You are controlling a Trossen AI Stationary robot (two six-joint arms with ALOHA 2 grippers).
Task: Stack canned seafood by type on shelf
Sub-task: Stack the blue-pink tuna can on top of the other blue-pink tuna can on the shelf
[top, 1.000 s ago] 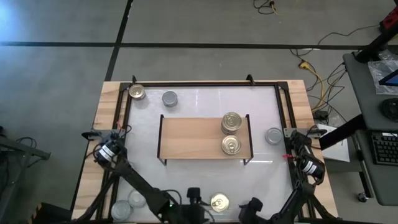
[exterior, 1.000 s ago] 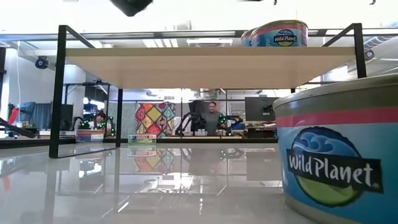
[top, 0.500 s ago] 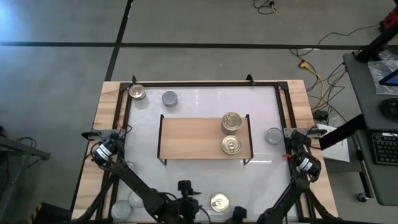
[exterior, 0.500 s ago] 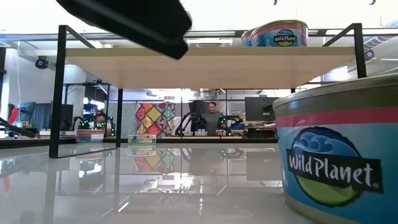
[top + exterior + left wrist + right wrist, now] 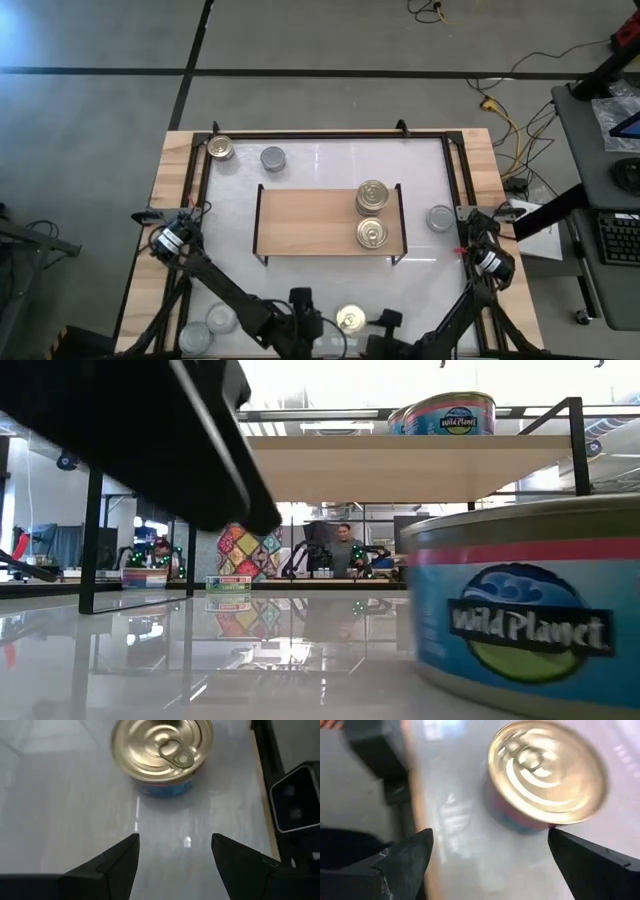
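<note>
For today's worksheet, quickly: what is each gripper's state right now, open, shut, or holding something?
Left gripper: open, holding nothing, the gold-topped can ahead of it.
Right gripper: open wide, empty, near the same can.

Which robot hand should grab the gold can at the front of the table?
Probably the right hand: it is open wide, with the gold can lying just ahead of its fingers. The left hand is open too, but narrower and farther off.

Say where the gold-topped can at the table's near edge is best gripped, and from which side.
Grip the gold-topped can across its round side wall, coming down from above. It stands upright and squat, apart from other cans, so opposite walls are free; the ribbed top offers no hold.
</note>
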